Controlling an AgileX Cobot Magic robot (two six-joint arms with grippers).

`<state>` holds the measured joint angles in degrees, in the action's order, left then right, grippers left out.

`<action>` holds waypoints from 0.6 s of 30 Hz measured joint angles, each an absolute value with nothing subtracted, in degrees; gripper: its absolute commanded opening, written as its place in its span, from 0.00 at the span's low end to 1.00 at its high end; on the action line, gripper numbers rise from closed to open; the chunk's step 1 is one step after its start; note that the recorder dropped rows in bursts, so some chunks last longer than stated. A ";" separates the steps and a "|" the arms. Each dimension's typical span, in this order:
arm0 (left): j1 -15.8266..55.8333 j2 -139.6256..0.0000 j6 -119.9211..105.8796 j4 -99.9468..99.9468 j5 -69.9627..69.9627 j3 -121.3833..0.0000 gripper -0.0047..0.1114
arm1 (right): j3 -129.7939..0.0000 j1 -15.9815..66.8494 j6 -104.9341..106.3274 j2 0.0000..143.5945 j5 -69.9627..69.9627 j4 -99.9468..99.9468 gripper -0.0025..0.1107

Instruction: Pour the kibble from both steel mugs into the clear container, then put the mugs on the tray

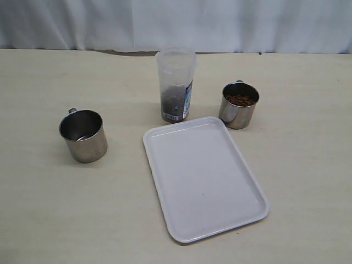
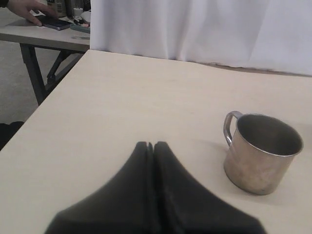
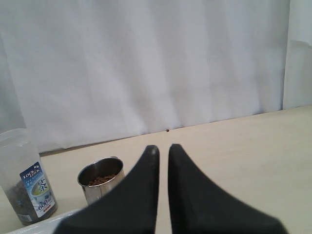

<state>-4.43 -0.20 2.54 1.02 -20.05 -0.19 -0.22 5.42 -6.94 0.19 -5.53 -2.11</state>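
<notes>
left hand closed, empty | right hand closed, empty | tray beside clear container, right mug

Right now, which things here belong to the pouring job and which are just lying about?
Job: left mug, right mug with kibble, clear container, tray.
Lying about: curtain, side table, phone on it.

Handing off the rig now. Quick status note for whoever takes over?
Left end effector: shut, holding nothing. Right end effector: same.
Left mug: upright, looks empty, left of the tray. Right mug: holds kibble, right of the clear container, which has some kibble inside.
Done: apparently one pour. Left: pour right mug, place both mugs on tray.
</notes>
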 measured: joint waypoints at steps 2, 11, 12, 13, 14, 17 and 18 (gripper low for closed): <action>-4.43 -0.20 2.54 1.02 -20.05 -0.19 0.04 | -0.22 5.42 -6.94 0.19 -5.53 -2.11 0.07; -4.43 -0.20 2.54 1.02 -20.05 -0.19 0.04 | -0.22 5.42 -6.94 0.19 -5.53 -2.11 0.07; -4.43 -0.20 2.54 1.02 -20.05 -0.19 0.04 | -0.22 5.42 -6.94 0.19 -5.27 -2.27 0.07; -4.43 -0.20 2.54 1.02 -20.05 -0.19 0.04 | -0.22 5.42 -6.94 0.19 -4.54 -2.88 0.07; -4.43 -0.20 2.54 1.02 -20.05 -0.19 0.04 | -0.22 5.42 -7.05 0.19 -3.36 -3.76 0.07; -4.43 -0.20 2.54 1.02 -20.14 -0.19 0.04 | -0.22 5.42 -7.05 0.19 0.75 -6.03 0.07; -4.43 -0.20 2.54 1.02 -20.14 -0.19 0.04 | -0.22 5.42 -7.05 0.19 2.12 -6.14 0.07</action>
